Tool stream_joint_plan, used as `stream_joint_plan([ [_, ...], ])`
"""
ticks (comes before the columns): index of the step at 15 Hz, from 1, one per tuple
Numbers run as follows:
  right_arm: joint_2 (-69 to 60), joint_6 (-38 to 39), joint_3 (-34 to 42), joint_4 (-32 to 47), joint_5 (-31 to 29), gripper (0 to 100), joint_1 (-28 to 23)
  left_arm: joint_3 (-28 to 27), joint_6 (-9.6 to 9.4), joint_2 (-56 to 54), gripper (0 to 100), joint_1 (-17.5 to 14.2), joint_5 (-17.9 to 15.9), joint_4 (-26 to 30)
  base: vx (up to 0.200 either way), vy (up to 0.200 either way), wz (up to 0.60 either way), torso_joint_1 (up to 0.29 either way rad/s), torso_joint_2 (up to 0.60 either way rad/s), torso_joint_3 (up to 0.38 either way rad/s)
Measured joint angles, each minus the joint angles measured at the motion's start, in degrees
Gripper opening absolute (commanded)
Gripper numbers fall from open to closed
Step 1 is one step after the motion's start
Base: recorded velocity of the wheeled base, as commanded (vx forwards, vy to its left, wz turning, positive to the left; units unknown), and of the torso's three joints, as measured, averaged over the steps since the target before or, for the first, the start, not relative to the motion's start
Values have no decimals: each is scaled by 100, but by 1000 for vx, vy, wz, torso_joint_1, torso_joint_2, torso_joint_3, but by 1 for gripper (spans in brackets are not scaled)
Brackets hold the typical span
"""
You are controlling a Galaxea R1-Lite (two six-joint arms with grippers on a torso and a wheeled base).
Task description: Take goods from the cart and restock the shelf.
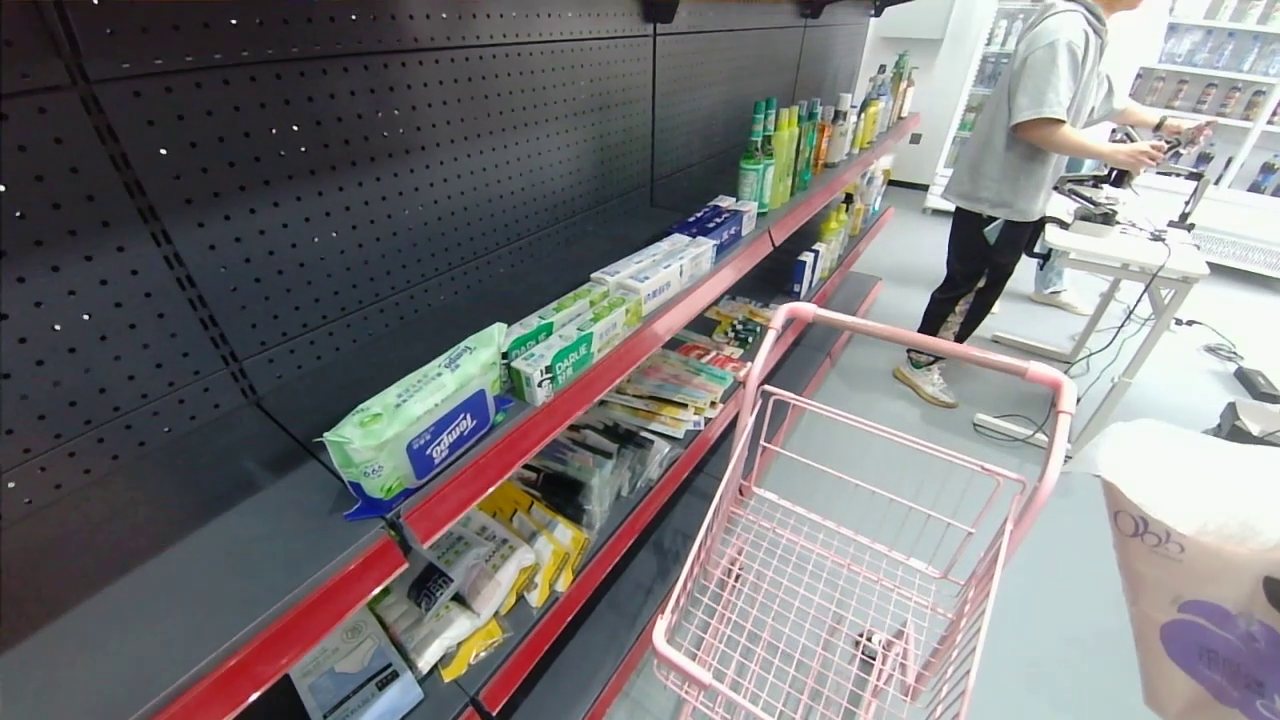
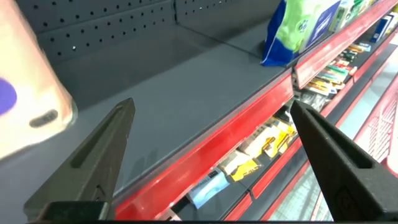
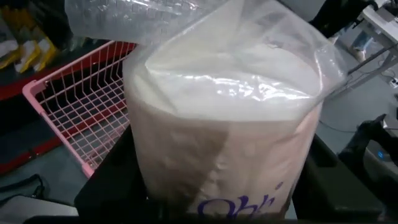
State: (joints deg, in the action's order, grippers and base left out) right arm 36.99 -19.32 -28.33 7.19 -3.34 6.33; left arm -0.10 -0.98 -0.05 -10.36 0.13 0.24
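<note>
Right gripper (image 3: 224, 199) clamped on wrapped tissue-roll pack (image 1: 1190, 570), apparently; fingers mostly hidden behind wrap. Pack hangs right of pink cart (image 1: 905, 342), outside basket, ready for shelving. Left gripper (image 2: 211, 106) spread wide over bare upper shelf (image 2: 186, 87), likely landing spot beside green tissue pack (image 1: 420, 420).

We saw the tissue pack (image 1: 1190, 580) cut off by the head view's right and bottom edges, its print cropped in the right wrist view, the cart's (image 1: 900, 338) near end lost below the frame, and the far bottles (image 1: 790, 150) too small to tell apart.
</note>
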Motion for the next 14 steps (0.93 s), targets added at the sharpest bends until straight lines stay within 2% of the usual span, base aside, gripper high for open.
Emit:
stream_joint_plan([
  [10, 345, -11, -44, -46, 111, 0, 6, 0, 0, 0, 100, 0, -6, 11, 0, 0, 0, 166, -348, -192],
  [14, 466, -16, -35, -41, 116, 0, 6, 0, 2, 0, 100, 2, -6, 11, 0, 0, 0, 110, -235, -130],
])
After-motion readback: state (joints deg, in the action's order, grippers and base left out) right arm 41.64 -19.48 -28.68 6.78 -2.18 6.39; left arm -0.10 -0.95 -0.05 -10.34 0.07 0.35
